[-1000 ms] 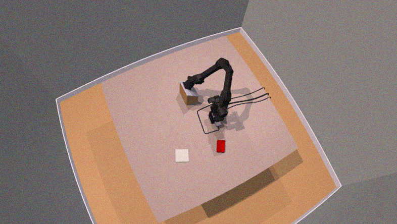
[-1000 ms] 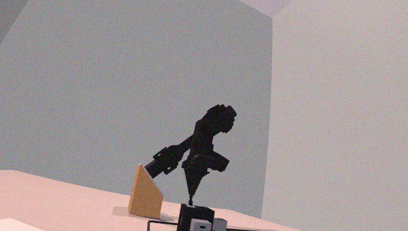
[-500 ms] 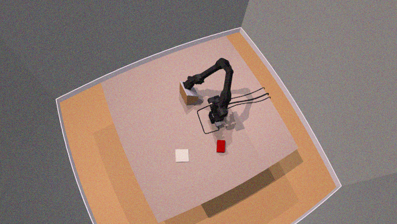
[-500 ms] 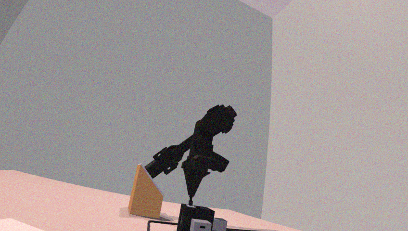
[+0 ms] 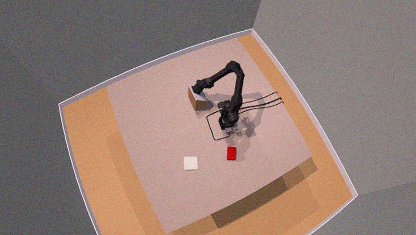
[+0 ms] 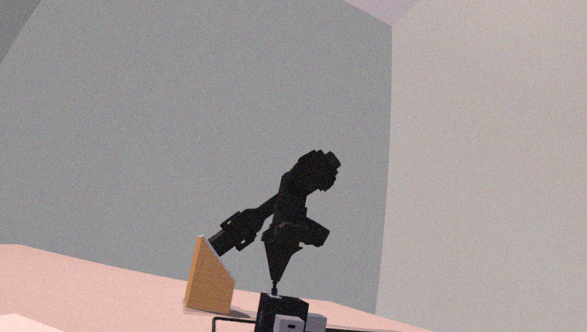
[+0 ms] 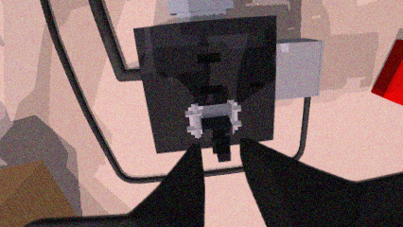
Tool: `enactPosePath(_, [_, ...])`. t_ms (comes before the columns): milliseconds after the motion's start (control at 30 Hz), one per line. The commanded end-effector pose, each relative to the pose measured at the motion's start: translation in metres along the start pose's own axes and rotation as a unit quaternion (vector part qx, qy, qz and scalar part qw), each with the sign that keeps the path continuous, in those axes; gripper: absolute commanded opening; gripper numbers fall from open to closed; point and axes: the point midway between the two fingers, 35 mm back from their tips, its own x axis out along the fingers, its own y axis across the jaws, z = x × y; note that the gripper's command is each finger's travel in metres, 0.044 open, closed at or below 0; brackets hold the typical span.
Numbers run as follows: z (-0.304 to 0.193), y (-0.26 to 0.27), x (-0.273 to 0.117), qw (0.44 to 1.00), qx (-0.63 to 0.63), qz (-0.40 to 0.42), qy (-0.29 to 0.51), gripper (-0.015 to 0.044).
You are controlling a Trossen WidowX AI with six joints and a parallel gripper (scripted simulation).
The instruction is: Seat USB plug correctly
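Note:
The black power cube [image 6: 284, 308] [image 7: 255, 123] stands below my gripper, with a pale metal-rimmed socket [image 7: 217, 112] on its top. The small dark USB plug [image 6: 274, 289] [image 7: 223, 146] stands upright at the socket, and its lower end is hidden. My gripper [image 6: 274, 281] [image 7: 219, 148] points down at it. In the wrist view the fingertips are parted, one on each side of the plug, with gaps beside it; the gripper is open. Which way round the plug faces and how deep it sits cannot be told. In the top view the arm covers the plug.
Pale blocks [image 6: 289, 323] [image 7: 299, 71] sit at the cube's sides. Black cables [image 5: 260, 108] [image 7: 78, 99] run around it. A wooden wedge [image 5: 200, 104] [image 6: 210, 283] stands at the arm's other end. A red block [image 5: 231, 153] [image 7: 396, 76] and a white square [image 5: 190, 163] lie on the table.

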Motion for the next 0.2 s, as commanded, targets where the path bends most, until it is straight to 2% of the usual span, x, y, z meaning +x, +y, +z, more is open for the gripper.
enactPosePath(0, [-0.0004, -0.0006, -0.0048, 1.000, -0.001, -0.002, 0.000, 0.0095])
enactPosePath(167, [-0.0006, -0.0006, -0.0098, 1.000, -0.001, -0.002, 0.000, 0.0095])
